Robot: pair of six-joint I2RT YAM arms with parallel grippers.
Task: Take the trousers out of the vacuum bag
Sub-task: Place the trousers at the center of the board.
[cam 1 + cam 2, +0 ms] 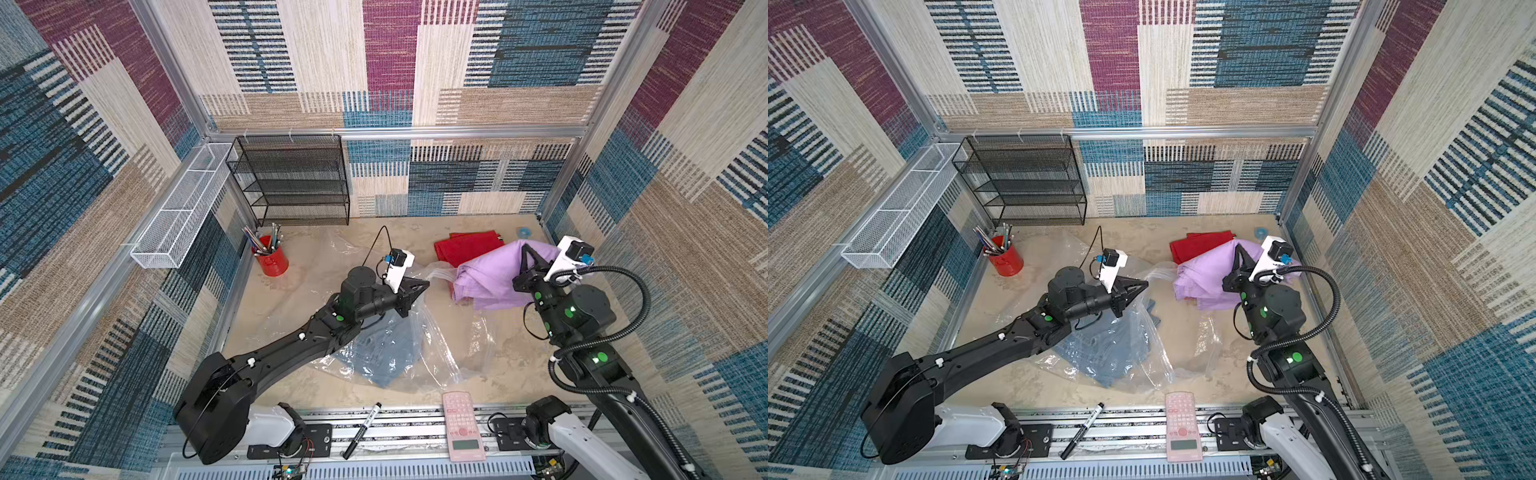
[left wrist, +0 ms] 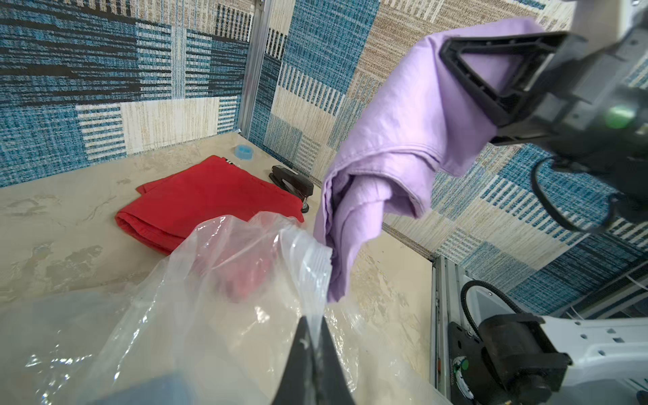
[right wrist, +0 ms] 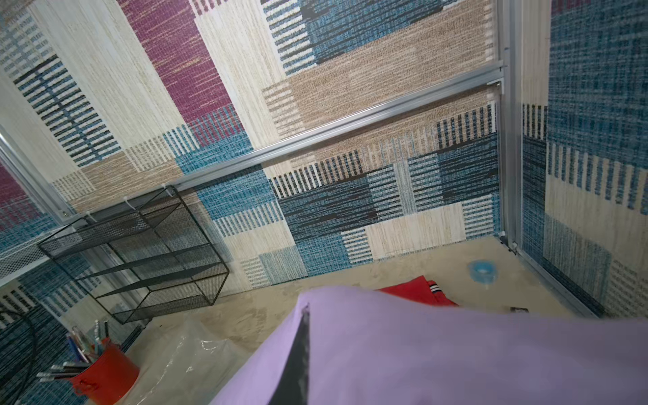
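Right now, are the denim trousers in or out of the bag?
In: crinkled clear plastic of the bag covers the denim trousers in both top views.

- Bright, even light from above in both top views; shadows on the tabletop (image 1: 519, 357) are soft and faint.
- The plastic bag (image 1: 440, 349) throws small white glints.
- Wide lenses stretch the walls (image 1: 62, 166) toward the edges.
- Close to my wrist cameras, my left gripper (image 2: 313, 326) and the purple trousers (image 3: 420, 350) are blurred.
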